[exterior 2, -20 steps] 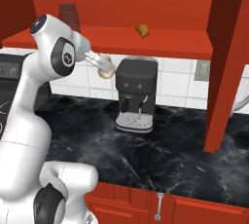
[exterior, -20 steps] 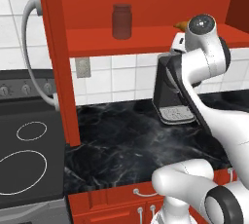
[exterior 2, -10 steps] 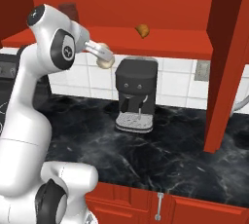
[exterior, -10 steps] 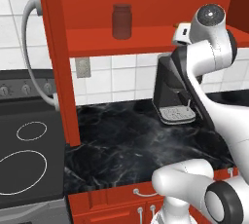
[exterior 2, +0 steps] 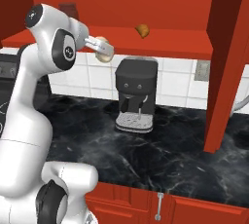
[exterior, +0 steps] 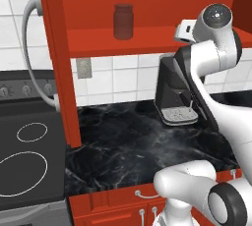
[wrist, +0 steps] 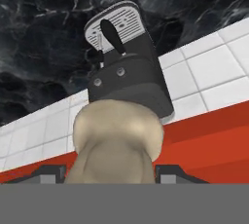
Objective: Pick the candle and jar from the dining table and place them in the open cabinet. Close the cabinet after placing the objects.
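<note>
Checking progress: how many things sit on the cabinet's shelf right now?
2: the jar toward the shelf's left end, and a croissant farther right. The candle is in the pincer, in front of the shelf.

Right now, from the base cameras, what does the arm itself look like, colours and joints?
A glossy white arm of rounded segments. Dark grey round caps sit at the joints, each with a small white mark. The wrist joint has a dark disc too. The tool is pale grey-white. No loose cables show.

The dark glass jar (exterior: 123,21) is stood upright on the open red cabinet's (exterior: 118,43) shelf. The cream candle (exterior 2: 102,56) is held just in front of the shelf's front edge.
</note>
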Motion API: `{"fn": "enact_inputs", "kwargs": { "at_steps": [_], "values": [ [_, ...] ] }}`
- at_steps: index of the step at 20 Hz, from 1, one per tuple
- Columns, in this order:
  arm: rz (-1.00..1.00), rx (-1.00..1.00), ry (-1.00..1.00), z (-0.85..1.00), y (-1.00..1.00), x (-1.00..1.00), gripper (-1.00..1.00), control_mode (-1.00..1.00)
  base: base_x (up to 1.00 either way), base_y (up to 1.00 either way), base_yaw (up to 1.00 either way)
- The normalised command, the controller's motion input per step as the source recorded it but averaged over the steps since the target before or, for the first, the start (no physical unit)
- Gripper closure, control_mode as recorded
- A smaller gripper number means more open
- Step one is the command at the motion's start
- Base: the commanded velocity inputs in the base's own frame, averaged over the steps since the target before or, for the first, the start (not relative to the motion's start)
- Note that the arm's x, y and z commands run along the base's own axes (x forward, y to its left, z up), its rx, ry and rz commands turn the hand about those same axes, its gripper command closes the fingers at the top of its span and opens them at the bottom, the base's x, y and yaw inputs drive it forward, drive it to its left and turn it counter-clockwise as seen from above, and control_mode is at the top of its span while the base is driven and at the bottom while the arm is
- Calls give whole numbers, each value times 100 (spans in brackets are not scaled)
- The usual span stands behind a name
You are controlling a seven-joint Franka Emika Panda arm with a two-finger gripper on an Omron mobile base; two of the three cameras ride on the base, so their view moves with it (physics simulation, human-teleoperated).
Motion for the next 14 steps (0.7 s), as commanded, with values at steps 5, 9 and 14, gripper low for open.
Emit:
{"fn": "enact_inputs", "kwargs": {
  "at_steps": [5, 9, 14],
  "values": [
    [4, -4, -7, 19, 5, 11, 100, -100, 0, 0, 0],
    [5, -1, 0, 31, 12, 21, 100, -100, 0, 0, 0],
    [4, 0, 0, 33, 10, 30, 100, -100, 0, 0, 0]
  ]
}}
